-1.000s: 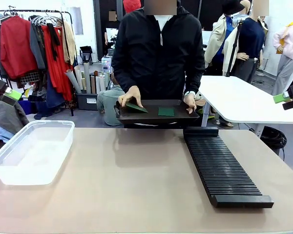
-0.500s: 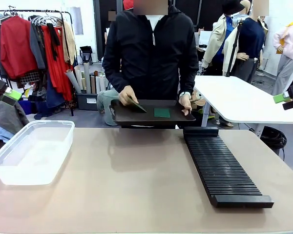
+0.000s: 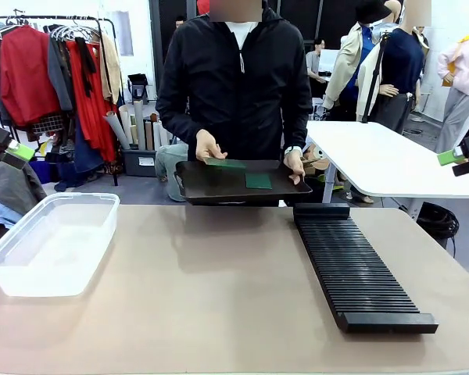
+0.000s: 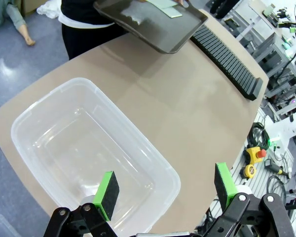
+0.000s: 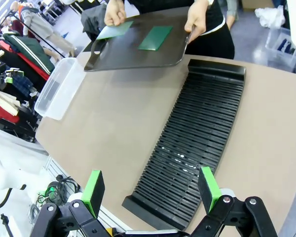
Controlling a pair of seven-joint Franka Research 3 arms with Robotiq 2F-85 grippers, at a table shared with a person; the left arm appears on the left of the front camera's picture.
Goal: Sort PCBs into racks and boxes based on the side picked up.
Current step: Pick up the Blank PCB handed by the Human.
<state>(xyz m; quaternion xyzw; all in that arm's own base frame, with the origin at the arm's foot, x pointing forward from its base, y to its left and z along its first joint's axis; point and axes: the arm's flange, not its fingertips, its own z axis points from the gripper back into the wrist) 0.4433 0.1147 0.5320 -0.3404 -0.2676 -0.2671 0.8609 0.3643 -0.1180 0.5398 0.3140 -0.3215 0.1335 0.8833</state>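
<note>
A person at the far side holds a dark tray (image 3: pixel 219 190) above the table's far edge. One green PCB (image 3: pixel 258 180) lies flat on it; the person's hand (image 3: pixel 207 146) holds a second PCB (image 3: pixel 225 163) lifted off the tray. The long black slotted rack (image 3: pixel 352 266) lies on the table's right, empty. The clear tub (image 3: pixel 51 242) sits at the left, empty. My left gripper (image 4: pixel 165 190) hangs open above the tub (image 4: pixel 89 148). My right gripper (image 5: pixel 150 190) is open above the rack (image 5: pixel 192 153), with the tray (image 5: pixel 133 49) and both PCBs (image 5: pixel 155 37) beyond.
A white table (image 3: pixel 383 160) stands behind at the right and a clothes rail (image 3: pixel 55 70) at the back left. The tan tabletop (image 3: pixel 219 289) between tub and rack is bare. Tools and cables (image 4: pixel 259 158) lie on a pale ribbed platform past the table's edge.
The person has shifted a little to the left with the tray. The hand has lifted one PCB from a tilt on the tray to nearly level above it. Both grippers stayed still.
</note>
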